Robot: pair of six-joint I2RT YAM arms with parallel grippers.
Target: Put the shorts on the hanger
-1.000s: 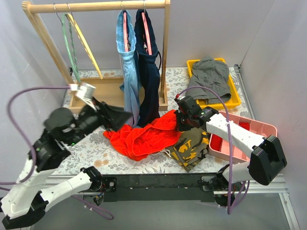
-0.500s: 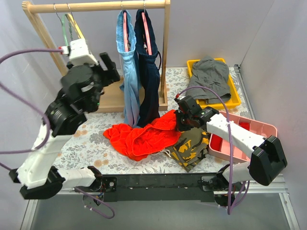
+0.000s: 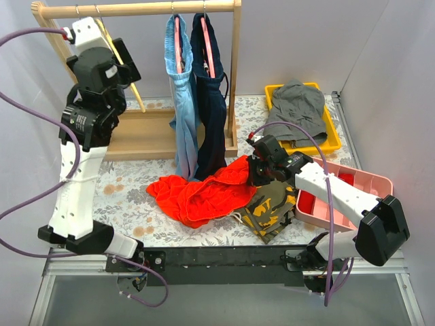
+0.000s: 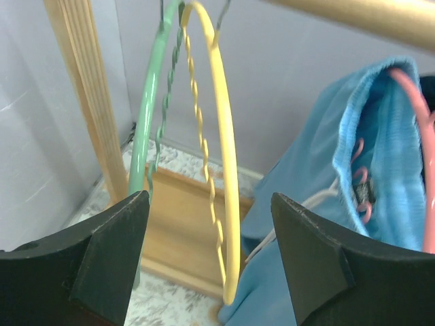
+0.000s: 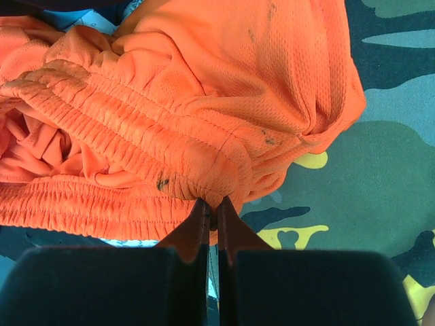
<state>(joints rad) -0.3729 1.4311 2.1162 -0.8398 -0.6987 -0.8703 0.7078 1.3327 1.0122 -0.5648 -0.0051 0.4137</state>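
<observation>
The orange-red shorts (image 3: 200, 193) lie crumpled on the table in front of the rack, partly over the camouflage shorts (image 3: 272, 207). My right gripper (image 3: 253, 178) is shut on the elastic waistband of the shorts (image 5: 170, 136), low over the table. The pale-yellow hanger (image 3: 122, 64) hangs at the left end of the rack rail beside a mint-green hanger (image 3: 95, 68). My left gripper (image 3: 129, 68) is raised to the rack, open and empty. In the left wrist view the yellow hanger (image 4: 224, 183) hangs between the two fingers, untouched.
Light-blue shorts (image 3: 182, 102) and dark-navy shorts (image 3: 211, 102) hang on pink hangers on the wooden rack (image 3: 136, 8). Grey shorts (image 3: 296, 109) lie in a yellow tray (image 3: 326, 146) at the back right. A pink bin (image 3: 370, 180) stands at the right.
My left arm has swung up and left from above the table to the rack's left end, at the yellow hanger. The right gripper has stayed shut on the shorts.
</observation>
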